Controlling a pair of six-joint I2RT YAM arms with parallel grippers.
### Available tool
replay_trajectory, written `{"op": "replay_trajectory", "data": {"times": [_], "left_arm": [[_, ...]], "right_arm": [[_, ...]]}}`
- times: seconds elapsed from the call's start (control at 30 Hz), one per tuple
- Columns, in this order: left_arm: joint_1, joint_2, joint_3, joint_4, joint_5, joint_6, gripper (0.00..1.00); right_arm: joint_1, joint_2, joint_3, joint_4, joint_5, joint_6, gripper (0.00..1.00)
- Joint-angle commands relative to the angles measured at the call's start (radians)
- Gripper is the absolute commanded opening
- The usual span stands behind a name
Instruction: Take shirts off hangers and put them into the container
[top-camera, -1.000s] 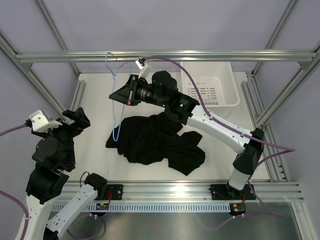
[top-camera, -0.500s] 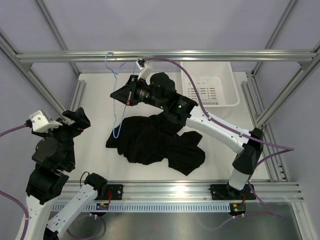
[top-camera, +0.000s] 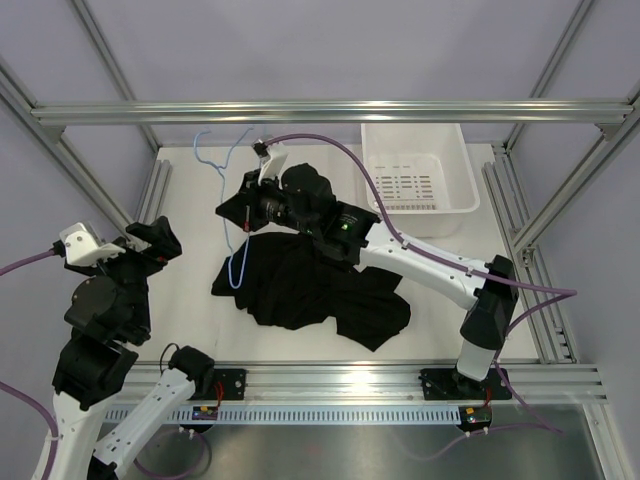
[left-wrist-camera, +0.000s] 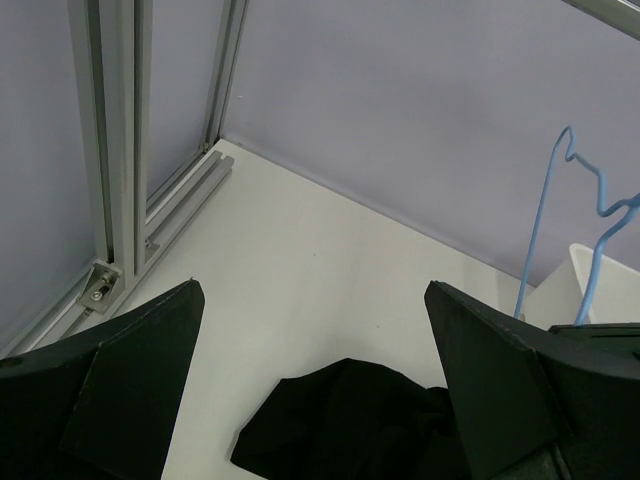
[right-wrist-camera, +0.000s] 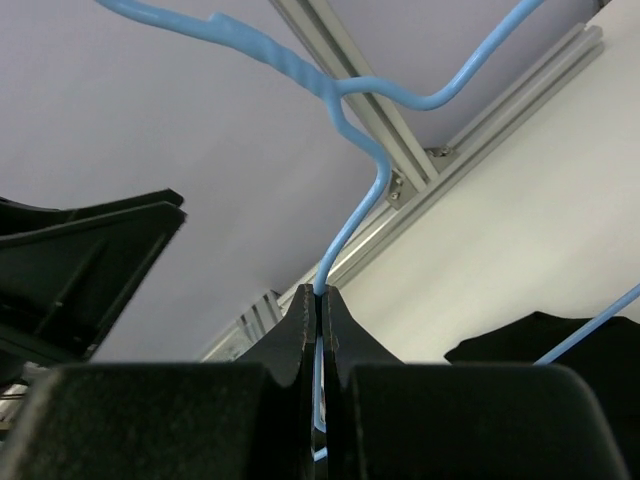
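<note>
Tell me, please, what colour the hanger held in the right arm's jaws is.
Light blue. The hanger shows best in the right wrist view.

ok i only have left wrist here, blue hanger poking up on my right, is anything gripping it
Observer: Yes. The right wrist view shows the right pincer shut on the hanger wire.
Operator: is the shirt on the hanger
Observer: From the top view, the shirt lies crumpled on the table. The hanger's lower end overlaps the shirt's left edge, but I cannot tell if it is threaded through.
Operator: and where's the basket
Observer: The basket sits at the far right corner of the table, with no fabric in it.
</note>
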Motion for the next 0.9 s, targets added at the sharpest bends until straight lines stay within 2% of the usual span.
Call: {"op": "replay_trajectory", "data": {"times": [0.0, 0.23, 0.63, 0.87], "left_arm": [[-0.002, -0.015, -0.007, 0.042, 0.015, -0.013, 0.99], [-0.002, -0.015, -0.007, 0.048, 0.014, -0.004, 0.99], [-0.002, -0.016, -0.010, 0.054, 0.023, -0.011, 0.99], [-0.002, -0.011, -0.001, 0.051, 0.021, -0.011, 0.99]], "right_arm": [[0.002, 0.008, -0.010, 0.066, 0.052, -0.060, 0.00], [0.026, -0.021, -0.021, 0.083, 0.062, -0.135, 0.00], [0.072, -0.072, -0.021, 0.092, 0.185, -0.174, 0.00], [0.074, -0.049, 0.025, 0.107, 0.272, -0.188, 0.00]]}}
